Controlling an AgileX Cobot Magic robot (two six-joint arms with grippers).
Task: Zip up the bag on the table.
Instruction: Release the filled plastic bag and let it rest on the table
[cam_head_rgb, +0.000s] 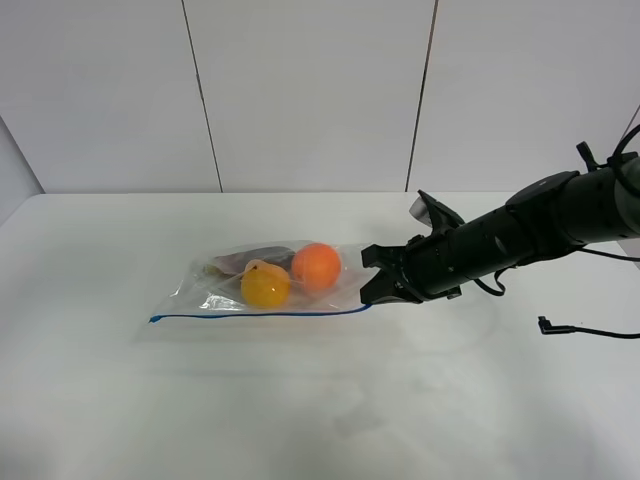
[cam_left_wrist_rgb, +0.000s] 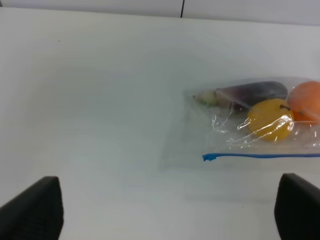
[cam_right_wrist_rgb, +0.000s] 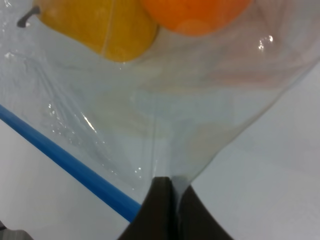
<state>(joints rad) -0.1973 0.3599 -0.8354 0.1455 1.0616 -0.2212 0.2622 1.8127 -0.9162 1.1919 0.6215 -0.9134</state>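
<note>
Clear zip bag lies flat on the white worktop, slightly left of centre. Inside it: orange fruit, yellow fruit, and a dark purple vegetable behind them. Blue zipper strip runs along the near edge. Right jaws are clenched on the bag's right corner, beside the strip's end. Left jaws are released wide over bare worktop, apart from the bag. White panelled wall behind; black cable at right.

Your bag lies on the table, left of centre, with its zipper strip along the near edge. In it, an eggplant lies behind a stemmed fruit, and an orange sits to that fruit's right. The right gripper pinches the bag's right end.
</note>
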